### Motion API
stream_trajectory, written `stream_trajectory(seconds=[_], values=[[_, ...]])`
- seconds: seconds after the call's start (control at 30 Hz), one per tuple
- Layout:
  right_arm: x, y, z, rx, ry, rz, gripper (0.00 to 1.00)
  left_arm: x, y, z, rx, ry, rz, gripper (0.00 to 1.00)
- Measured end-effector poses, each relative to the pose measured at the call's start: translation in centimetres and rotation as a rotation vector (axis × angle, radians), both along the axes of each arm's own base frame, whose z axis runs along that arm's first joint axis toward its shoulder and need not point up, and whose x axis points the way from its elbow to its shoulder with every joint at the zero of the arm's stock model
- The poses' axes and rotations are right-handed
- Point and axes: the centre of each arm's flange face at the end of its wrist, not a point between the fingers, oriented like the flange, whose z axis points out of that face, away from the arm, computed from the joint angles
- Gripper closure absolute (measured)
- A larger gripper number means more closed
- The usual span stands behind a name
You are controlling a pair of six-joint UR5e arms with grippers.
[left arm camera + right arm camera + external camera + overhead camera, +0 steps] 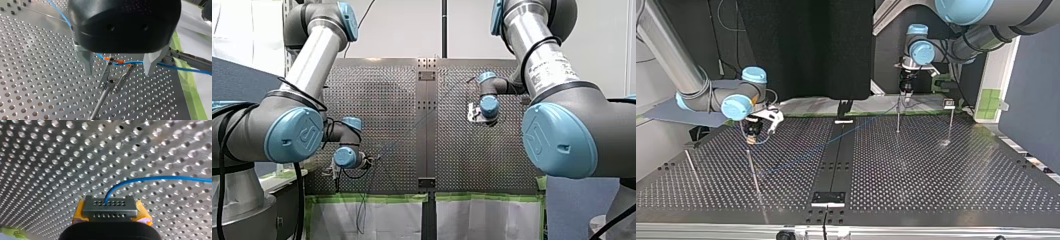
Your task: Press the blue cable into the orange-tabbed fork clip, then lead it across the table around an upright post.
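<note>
Blue cable (136, 62) looks merely perched on the orange tabs (108, 58) of the fork clip (110, 81) between released left jaws; right jaws, clamping it, could tug it off.

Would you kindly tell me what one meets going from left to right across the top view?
Leftmost post → right gripper → centre rail → left gripper → rightmost post.

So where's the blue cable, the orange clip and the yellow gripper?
blue cable (180, 68): left wrist view, its free stretch beyond the clip.
fork clip (111, 81): left wrist view, its joint under the orange tabs.
right gripper (110, 210): right wrist view, between its yellow pads.
</note>
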Motion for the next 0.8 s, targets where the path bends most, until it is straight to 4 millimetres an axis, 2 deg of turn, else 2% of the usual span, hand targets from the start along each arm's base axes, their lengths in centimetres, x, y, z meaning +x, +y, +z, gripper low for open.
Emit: stream_trajectory(seconds=[0.27,0.8], values=[[0.05,-0.03,-0.92,0.012,0.007,0.001,1.00,0.02,-0.23,0.00,-0.043,-0.002,-0.010,0.00],[-0.02,-0.09,-1.07,0.013,0.009,0.001,1.00,-0.07,0.16,-0.16,-0.115,0.023,0.018,0.00]])
